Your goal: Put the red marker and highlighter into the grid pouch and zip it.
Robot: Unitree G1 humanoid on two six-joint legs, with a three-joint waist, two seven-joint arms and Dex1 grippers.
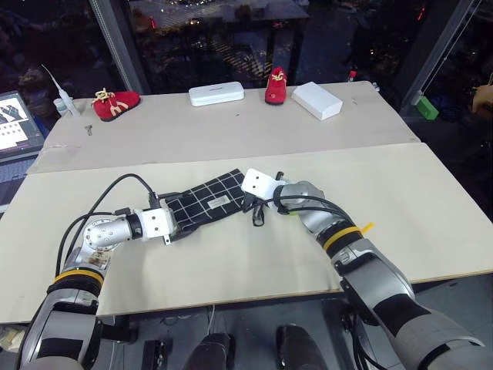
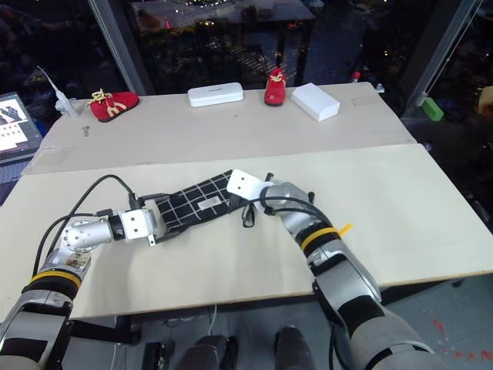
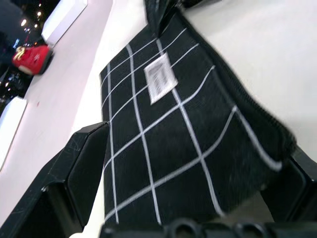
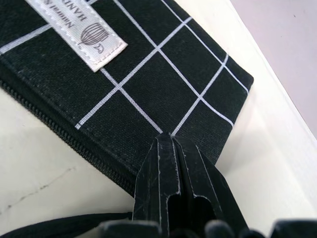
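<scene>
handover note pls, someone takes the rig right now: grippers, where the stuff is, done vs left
Left gripper: open, its fingers straddling the near end of the grid pouch, not clamped.
Right gripper: shut, fingertips on the pouch's far end by the zipper edge.
Pouch: held tilted off the table by the right gripper. The zipper stretch seen from the right wrist looks closed; the rest can't be judged.
Red marker, highlighter: not visible on the table, possibly already inside.
Left: confirm contents, confirm the zip is fully closed, then release.
</scene>
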